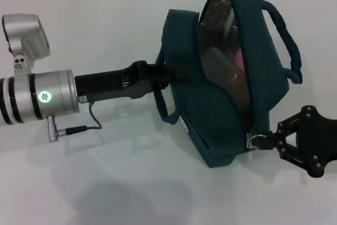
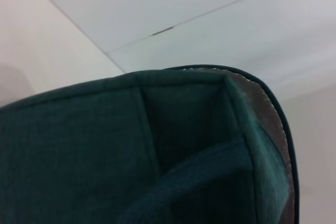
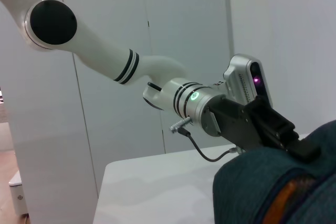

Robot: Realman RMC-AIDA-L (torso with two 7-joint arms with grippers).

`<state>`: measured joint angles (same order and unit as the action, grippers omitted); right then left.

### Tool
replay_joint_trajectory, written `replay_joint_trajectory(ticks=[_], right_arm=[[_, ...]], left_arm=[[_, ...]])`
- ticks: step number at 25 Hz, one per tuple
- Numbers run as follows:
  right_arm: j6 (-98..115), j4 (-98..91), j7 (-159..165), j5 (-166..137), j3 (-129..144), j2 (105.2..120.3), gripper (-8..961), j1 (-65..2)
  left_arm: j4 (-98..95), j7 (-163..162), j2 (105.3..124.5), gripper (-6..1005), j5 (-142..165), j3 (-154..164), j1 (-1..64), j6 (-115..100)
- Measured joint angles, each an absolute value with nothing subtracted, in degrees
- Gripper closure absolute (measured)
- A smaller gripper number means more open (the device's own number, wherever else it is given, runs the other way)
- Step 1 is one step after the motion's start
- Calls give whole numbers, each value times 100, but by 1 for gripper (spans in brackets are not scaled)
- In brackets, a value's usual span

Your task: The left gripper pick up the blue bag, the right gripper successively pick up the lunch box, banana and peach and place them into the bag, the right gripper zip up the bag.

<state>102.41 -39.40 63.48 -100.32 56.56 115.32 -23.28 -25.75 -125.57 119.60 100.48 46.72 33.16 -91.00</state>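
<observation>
The blue bag hangs tilted over the white table, its mouth open and its silver lining showing. My left gripper reaches in from the left and is opening at one of the bag's handles; it shows again in the right wrist view as the left gripper. Inside the bag lie the pink peach and a greyish box shape, the lunch box. An orange sliver, likely the banana, shows through the bag's opening. My right gripper is shut on the metal zipper pull at the bag's lower corner. Bag fabric fills the lower part of the left wrist view.
The white table spreads around and below the bag. A thin black cable loops under the left wrist. White wall panels stand behind the left arm.
</observation>
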Motion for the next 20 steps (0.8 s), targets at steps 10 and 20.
replay_joint_trajectory(ticks=[10,20], right_arm=[[10465,-4288,6352,-9615,5651,11531,948,-2174],[10305,-4501,6644,-8947,5652,11531,948,-2201]], left_arm=[[-2577,-11046,11960,515,9404,4651,3130,-9403],[-2625,-10196,11930,297,8774,4605,2718,-9424]])
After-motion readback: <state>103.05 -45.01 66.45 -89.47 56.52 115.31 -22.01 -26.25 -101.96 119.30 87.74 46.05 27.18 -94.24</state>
